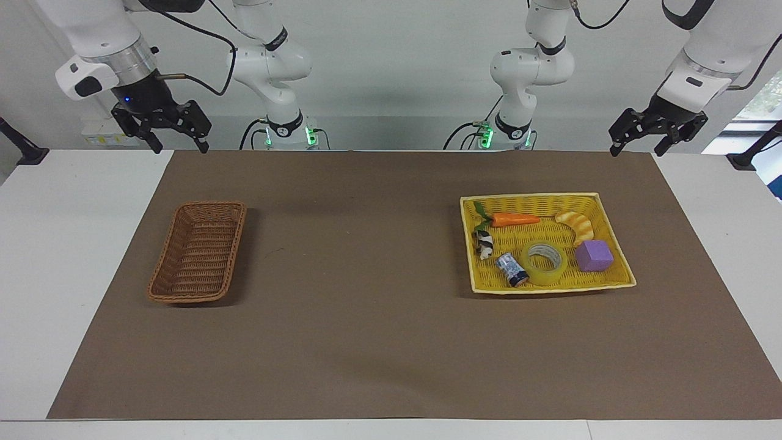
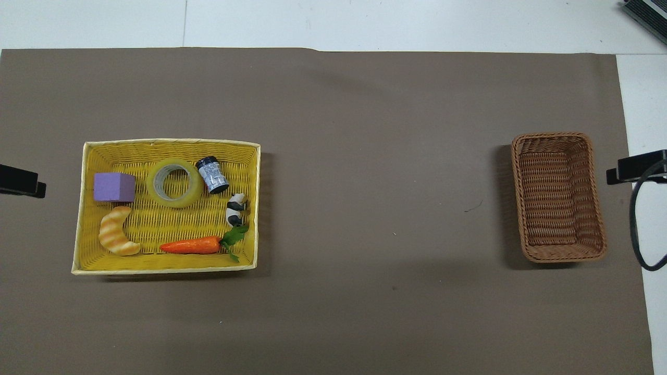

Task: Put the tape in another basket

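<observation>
The tape [image 1: 533, 261] [image 2: 175, 200], a translucent yellow roll, lies flat in the yellow basket [image 1: 550, 288] [image 2: 167, 269] toward the left arm's end of the table. The brown wicker basket [image 1: 197, 253] [image 2: 557, 197] stands with nothing in it toward the right arm's end. My left gripper [image 1: 635, 146] hangs open by the middle of the mat's left end, well clear of the yellow basket. My right gripper [image 1: 181, 146] hangs open by the middle of the mat's right end, clear of the brown basket. Neither gripper holds anything.
In the yellow basket a small blue-white can [image 1: 512, 269] touches the tape, and a purple cube [image 1: 594, 255] sits beside it. A croissant [image 1: 578, 224], a carrot [image 1: 513, 219] and a black-and-white figure [image 1: 484, 243] lie nearer the robots. A brown mat [image 1: 366, 275] covers the table between the baskets.
</observation>
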You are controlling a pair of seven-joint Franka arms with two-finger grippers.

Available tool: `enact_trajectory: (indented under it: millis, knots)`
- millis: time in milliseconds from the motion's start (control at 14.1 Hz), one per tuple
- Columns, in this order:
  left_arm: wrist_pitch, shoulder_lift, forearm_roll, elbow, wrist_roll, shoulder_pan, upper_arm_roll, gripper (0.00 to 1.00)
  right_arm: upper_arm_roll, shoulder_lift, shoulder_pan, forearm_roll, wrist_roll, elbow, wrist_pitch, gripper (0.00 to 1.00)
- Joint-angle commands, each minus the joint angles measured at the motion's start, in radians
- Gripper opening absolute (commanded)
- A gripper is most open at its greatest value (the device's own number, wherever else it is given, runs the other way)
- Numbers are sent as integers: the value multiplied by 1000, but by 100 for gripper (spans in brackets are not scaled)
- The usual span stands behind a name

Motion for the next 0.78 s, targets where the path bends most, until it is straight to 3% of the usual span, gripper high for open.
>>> enact_trajectory:
  millis: [0,356,498,711]
  knots:
    - [29,-32,-11,-48,3,8,-4,100,3,5,-7,-6,-26,12,-1,100]
    - [65,-11,-5,-36,2,9,-4,100,3,5,-7,-6,-26,12,-1,100]
    - [81,32,-5,-43,2,6,-5,100,3,5,-7,-4,-26,12,-1,100]
    - [187,44,-5,-136,0,2,-5,100,3,5,-7,-6,-26,12,-1,100]
